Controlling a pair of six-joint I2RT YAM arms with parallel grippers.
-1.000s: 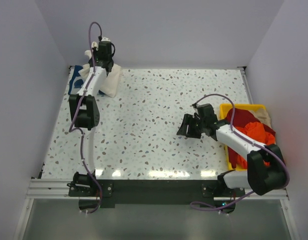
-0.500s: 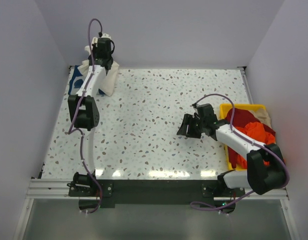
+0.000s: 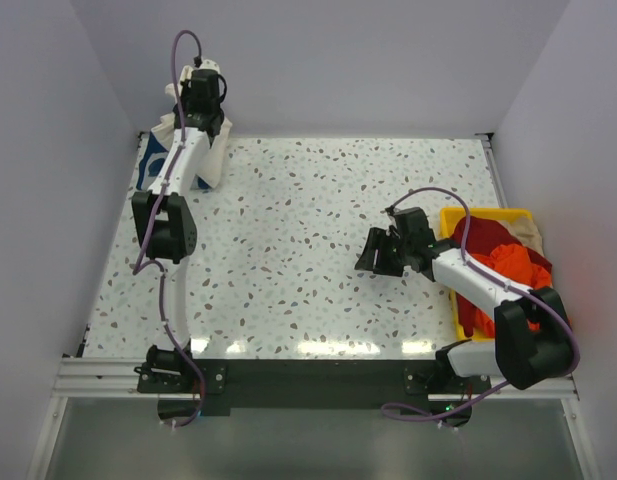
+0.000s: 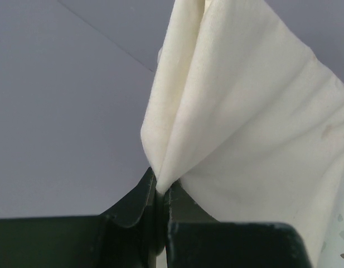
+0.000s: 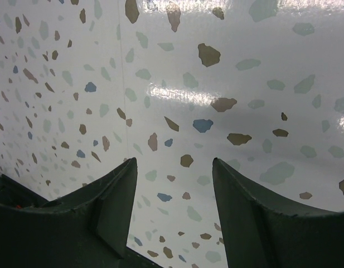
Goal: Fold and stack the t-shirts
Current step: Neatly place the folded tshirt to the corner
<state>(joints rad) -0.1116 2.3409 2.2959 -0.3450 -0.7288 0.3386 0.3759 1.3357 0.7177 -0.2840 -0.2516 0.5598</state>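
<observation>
Left gripper [image 4: 160, 194]: fingers [image 4: 132, 206] pressed together, no gap showing, pinching a gathered fold of the cream t-shirt [image 4: 244, 134]. Cloth fans out up and to the right from the pinch point, plain wall behind it. From the top view the left arm reaches to the far left corner of the table [image 3: 308, 250], wrist raised; the cream t-shirt [image 3: 214, 160] hangs from the gripper, its lower part draping down to the table surface by the back wall.

Navy blue t-shirt [image 3: 146, 170]: lies at the far left edge of the table, just beside the hanging cream cloth and partly hidden by it and the arm. White print visible, details too small to read.

Right gripper [image 5: 173, 164]: fingers [image 5: 119, 195] spread wide apart, nothing between them, only speckled table [image 5: 216, 84] seen through the gap. Whether the tips touch the surface, cannot tell. In the top view the right gripper [image 3: 376, 252] sits over bare table right of centre, just left of the yellow bin [image 3: 450, 215].

Yellow bin at the right edge: orange-red t-shirt [image 3: 513, 265] heaped in it, spilling over the near end; beige t-shirt [image 3: 531, 232] bunched at the far right corner of the bin, touching the orange-red one
</observation>
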